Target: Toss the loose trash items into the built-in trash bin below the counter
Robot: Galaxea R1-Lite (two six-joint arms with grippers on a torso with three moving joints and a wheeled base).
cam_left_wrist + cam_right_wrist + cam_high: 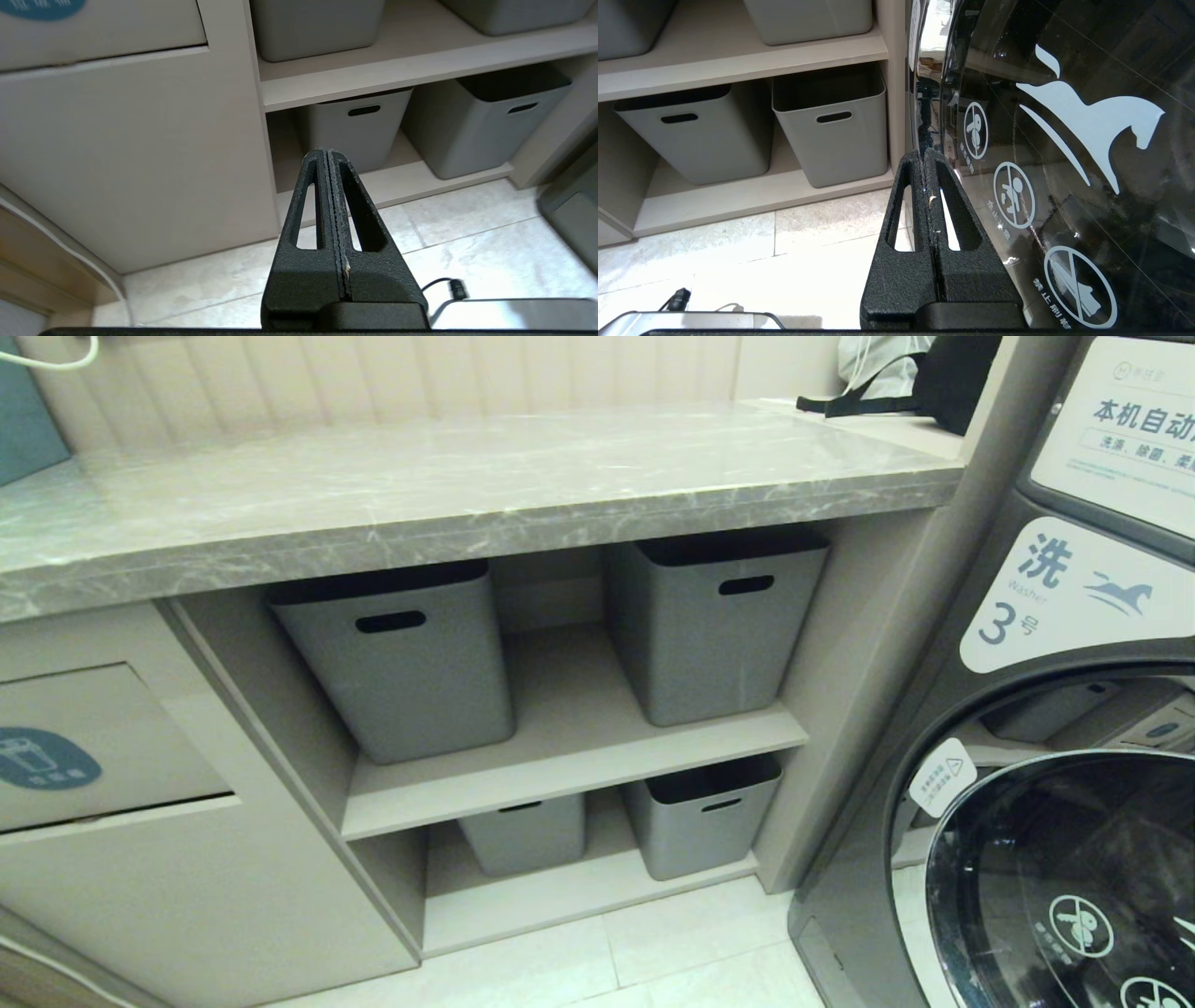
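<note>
Built-in trash bin (103, 747): a beige cabinet front with a rectangular flap and a blue sticker, set under the left end of the counter (448, 495). The flap's lower edge stands slightly out from the panel below it. The counter is a grey marble-look slab with white veining; a dark bag (896, 378) lies at its far right corner.

Open shelving right of the bin holds four grey plastic tubs with slot handles: two on the upper shelf (560, 728), two on the lower. A front-loading washing machine (1055, 756) stands at the right end.

Left gripper (327, 154): fingers pressed together, holding nothing, well above the tiled floor (467, 233), back from the shelves. Right gripper (923, 153): likewise closed and empty, beside the washer's dark glass door (1064, 140).
</note>
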